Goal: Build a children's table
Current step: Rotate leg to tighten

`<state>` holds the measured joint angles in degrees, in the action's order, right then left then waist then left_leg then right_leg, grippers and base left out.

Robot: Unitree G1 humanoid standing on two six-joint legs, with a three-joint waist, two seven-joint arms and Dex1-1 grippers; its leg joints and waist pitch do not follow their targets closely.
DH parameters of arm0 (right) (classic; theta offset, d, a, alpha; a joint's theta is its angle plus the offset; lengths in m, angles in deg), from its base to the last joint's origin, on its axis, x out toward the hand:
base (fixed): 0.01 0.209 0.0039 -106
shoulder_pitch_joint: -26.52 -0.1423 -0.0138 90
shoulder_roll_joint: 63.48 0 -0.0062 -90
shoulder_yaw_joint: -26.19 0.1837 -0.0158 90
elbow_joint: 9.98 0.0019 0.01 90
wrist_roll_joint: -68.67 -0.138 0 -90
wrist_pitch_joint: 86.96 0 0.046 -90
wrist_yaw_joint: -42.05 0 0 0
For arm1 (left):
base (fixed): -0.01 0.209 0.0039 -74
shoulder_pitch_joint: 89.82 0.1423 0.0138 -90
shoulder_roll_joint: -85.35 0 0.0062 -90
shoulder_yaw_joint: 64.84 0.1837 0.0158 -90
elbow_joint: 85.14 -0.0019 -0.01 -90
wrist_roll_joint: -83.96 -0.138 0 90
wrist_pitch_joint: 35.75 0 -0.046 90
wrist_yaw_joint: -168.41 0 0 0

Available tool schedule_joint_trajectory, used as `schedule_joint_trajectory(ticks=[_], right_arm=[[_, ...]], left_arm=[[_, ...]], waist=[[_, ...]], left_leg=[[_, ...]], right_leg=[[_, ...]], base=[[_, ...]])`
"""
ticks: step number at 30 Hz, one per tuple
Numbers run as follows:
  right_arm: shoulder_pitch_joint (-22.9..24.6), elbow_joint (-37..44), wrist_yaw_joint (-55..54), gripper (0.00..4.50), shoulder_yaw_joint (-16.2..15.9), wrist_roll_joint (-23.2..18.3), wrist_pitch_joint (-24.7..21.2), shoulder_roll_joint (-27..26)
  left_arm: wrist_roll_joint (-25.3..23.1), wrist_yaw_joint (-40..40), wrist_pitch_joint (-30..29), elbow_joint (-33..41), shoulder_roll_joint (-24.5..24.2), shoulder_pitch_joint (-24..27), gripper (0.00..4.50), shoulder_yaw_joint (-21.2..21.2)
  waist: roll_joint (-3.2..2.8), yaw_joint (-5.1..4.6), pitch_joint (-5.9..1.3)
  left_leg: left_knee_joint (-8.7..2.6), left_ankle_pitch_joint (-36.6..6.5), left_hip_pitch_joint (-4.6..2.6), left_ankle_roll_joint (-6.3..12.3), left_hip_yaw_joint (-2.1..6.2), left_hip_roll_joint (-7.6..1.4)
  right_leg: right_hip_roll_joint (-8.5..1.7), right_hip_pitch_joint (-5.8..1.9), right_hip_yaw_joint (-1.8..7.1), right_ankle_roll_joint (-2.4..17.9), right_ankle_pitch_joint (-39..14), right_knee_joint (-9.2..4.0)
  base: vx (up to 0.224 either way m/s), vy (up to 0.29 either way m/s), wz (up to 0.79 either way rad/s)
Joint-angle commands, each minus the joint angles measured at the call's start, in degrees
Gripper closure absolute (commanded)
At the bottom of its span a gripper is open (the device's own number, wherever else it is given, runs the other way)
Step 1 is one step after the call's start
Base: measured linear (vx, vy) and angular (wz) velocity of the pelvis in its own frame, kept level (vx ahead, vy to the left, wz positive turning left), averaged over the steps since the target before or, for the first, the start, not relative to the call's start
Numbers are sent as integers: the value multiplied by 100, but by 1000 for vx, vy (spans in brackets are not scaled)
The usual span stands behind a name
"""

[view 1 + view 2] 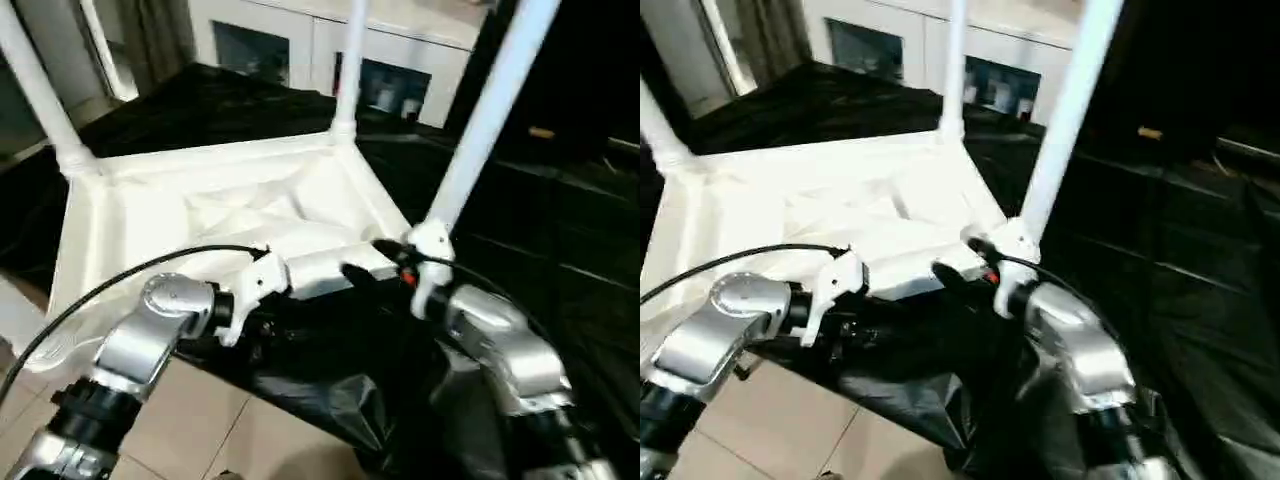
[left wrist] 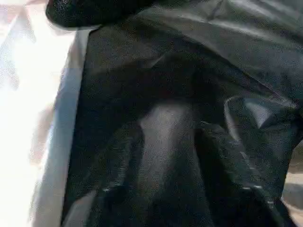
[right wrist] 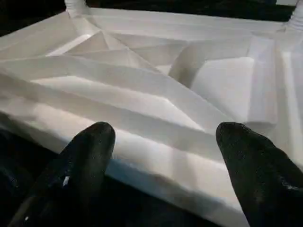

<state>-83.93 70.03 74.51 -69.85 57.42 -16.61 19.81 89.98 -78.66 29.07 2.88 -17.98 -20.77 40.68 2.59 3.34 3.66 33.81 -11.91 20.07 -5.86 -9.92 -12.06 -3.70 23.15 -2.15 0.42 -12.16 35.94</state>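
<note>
By the near-right leg, our right gripper (image 3: 163,175) hangs released, its two black fingers (image 3: 87,156) spread wide and apart from the near rim of the table top (image 3: 142,109). Our left gripper (image 1: 350,272) sits against that same rim, seen from the head; its fingers are partly open.

The table top lies upside down on the black plastic sheet (image 1: 330,380), ribs facing up. Four legs stand in its corner sockets: the near-right leg (image 1: 480,130), the far-right leg (image 1: 350,70), the far-left leg (image 1: 40,95) and the near-left leg.

We judge the near-left socket already has its leg, so we should steady the rim squarely and avoid tipping the standing legs.

The top is smooth white plastic with angular ridges; the legs are plain round tubes. Beyond the table top stands a white cabinet (image 1: 300,40).
</note>
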Motion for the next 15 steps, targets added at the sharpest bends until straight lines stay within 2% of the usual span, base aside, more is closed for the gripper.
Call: schedule_joint_trajectory(ticks=[1,2,3,4,6,7,8,9,11,13,15], right_arm=[[-73,-163,-143,70,32,59,95,-32],[-218,-391,-336,70,41,120,194,-187],[-340,-605,-490,70,116,94,268,-357],[-449,-820,-709,70,201,106,351,-473],[-856,-1658,-1608,70,623,72,606,-853],[-870,-1687,-1644,70,638,74,613,-862],[-1017,-2018,-1991,70,833,37,779,-960],[-1061,-2121,-2068,70,895,10,858,-991],[-1194,-2415,-2333,70,1035,-6,1027,-1029],[-1420,-2833,-2718,70,1293,-104,1212,-1052],[-1536,-3045,-2912,70,1417,-148,1318,-1050]], left_arm=[[-87,79,-164,202,-9,28,211,36],[-181,156,-313,340,-115,96,197,53],[-271,239,-384,423,-211,157,183,50],[-321,318,-450,473,-267,195,176,23],[-443,528,-702,648,-471,308,172,-68],[-445,531,-710,654,-478,312,172,-71],[-448,534,-805,738,-581,366,156,-84],[-446,538,-835,769,-616,384,142,-84],[-445,528,-903,849,-716,441,135,-73],[-442,523,-962,916,-778,486,128,-79],[-454,538,-987,937,-799,501,108,-77]], waist=[[-20,-22,-358],[-23,-12,-359],[-4,-38,-371],[-12,-44,-373],[-10,-89,-383],[-24,-96,-384],[-46,-81,-390],[-35,-80,-387],[-53,-74,-402],[-49,-74,-403],[-49,-53,-405]], left_leg=[[-405,-255,-4,122,-36,-91],[-396,-235,-27,95,-45,-89],[-398,-185,-9,79,-40,-79],[-394,-174,-16,66,-39,-70],[-407,-176,-6,3,-29,-68],[-395,-187,-47,-40,-39,-67],[-388,-135,-45,-76,-39,-58],[-390,-155,-40,-81,-41,-47],[-388,-145,-37,-118,-38,-44],[-387,-146,-37,-119,-38,-38],[-380,-170,-49,-133,-50,-35]], right_leg=[[-330,-312,241,1315,-72,-314],[-324,-306,247,1265,-63,-323],[-318,-321,246,1270,23,-310],[-312,-314,249,1262,68,-304],[-323,-313,248,1278,21,-291],[-307,-289,254,1281,45,-291],[-289,-301,253,1265,216,-274],[-269,-300,248,1244,285,-270],[-270,-309,240,1217,376,-250],[-264,-311,239,1217,442,-241],[-257,-305,238,1216,445,-240]], base=[[0,0,0],[0,0,0],[0,0,0],[0,0,0],[0,0,0],[0,0,0],[0,0,0],[0,0,0],[0,0,0],[0,0,0],[0,0,0]])
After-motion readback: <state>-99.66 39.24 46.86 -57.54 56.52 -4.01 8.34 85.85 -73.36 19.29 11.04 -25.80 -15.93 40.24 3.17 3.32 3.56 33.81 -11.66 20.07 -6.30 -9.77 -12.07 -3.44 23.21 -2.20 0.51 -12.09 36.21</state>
